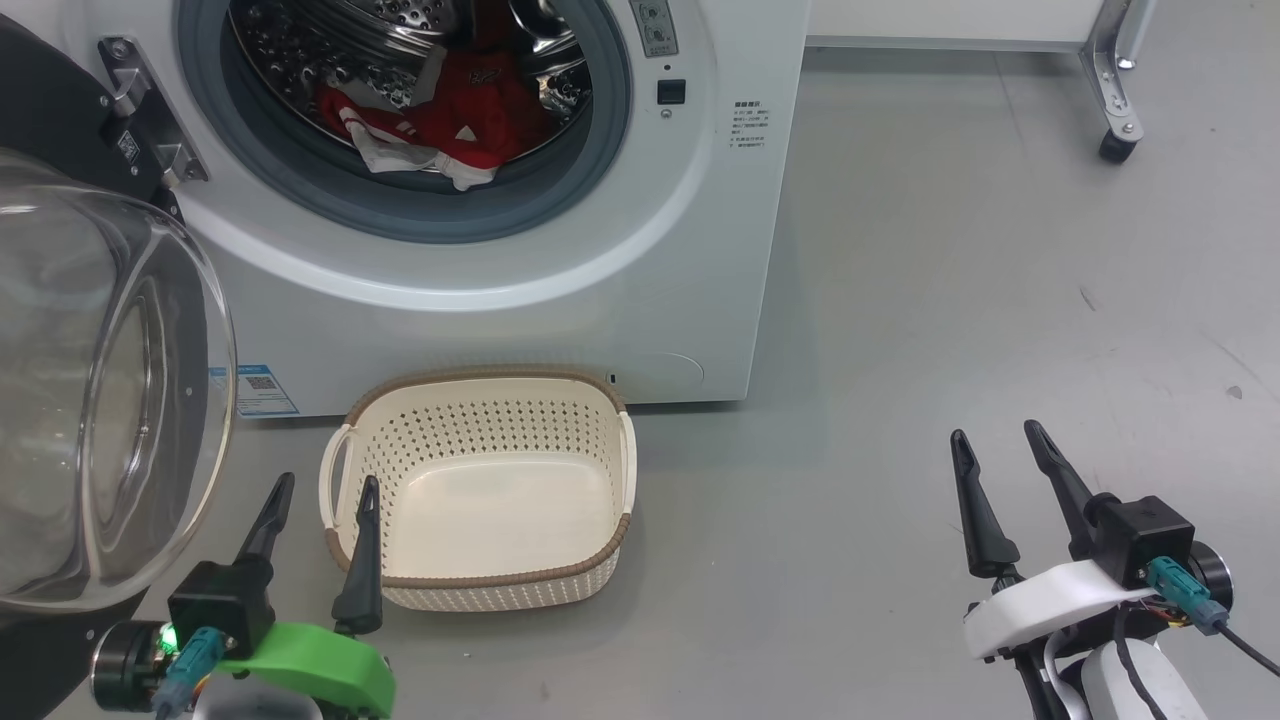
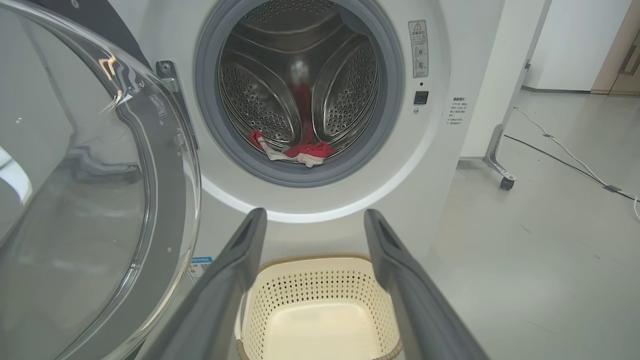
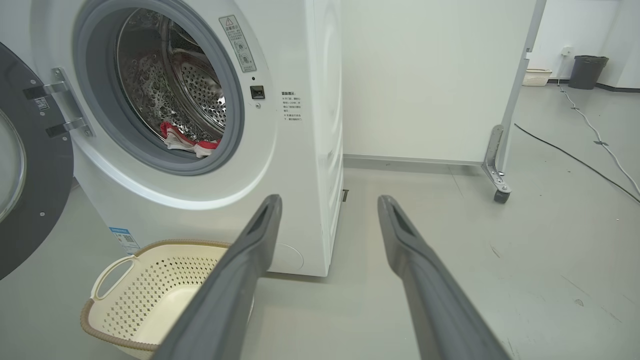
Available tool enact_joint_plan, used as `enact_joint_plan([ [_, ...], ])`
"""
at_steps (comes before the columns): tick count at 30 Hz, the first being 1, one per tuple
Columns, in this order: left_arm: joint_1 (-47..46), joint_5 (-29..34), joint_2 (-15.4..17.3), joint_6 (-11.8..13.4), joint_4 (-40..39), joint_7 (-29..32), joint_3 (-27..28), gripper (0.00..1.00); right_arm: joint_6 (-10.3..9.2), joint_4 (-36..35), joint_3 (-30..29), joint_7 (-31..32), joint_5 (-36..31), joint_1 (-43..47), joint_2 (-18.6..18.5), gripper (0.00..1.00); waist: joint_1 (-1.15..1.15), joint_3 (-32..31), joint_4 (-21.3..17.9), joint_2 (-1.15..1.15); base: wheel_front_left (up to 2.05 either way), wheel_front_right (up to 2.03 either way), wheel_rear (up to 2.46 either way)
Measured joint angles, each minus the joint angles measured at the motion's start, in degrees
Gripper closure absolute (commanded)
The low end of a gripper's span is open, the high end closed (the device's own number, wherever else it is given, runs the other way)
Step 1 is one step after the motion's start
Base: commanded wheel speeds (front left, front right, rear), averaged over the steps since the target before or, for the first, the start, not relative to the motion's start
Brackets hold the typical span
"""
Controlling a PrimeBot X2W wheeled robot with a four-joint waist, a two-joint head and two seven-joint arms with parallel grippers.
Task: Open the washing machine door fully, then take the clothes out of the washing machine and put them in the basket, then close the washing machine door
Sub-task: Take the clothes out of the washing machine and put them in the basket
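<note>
The washing machine (image 1: 640, 290) (image 2: 440, 165) (image 3: 305, 165) stands with its door (image 1: 100, 400) (image 2: 85, 200) (image 3: 30, 165) swung wide to the left, glass bowl bulging toward me. Red and white clothes (image 1: 440, 130) (image 2: 297, 150) (image 3: 187, 144) lie at the drum's front lip. The cream basket (image 1: 480, 400) (image 2: 320, 280) (image 3: 150, 280) sits on the floor below the opening, with nothing in it. My left gripper (image 1: 325, 490) (image 2: 315, 215) hangs open at the basket's left handle. My right gripper (image 1: 995, 435) (image 3: 330, 200) is open over bare floor to the right.
A white panel on a metal caster leg (image 1: 1115, 140) (image 3: 500, 192) stands right of the machine. Cables (image 3: 575, 150) run across the grey floor at far right, and a dark bin (image 3: 587, 72) sits far back.
</note>
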Motion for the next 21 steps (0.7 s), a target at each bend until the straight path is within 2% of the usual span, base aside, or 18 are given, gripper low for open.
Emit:
enact_joint_plan([
  [21, 0.84, 0.03, 0.04, 0.53, -0.89, 1.51, -0.20, 0.00, 0.01, -0.09, -0.16, 0.00, 0.01, 0.09, 0.16, 0.00, 0.00, -0.37, -0.03, 0.00, 0.05, -0.05, 0.00],
])
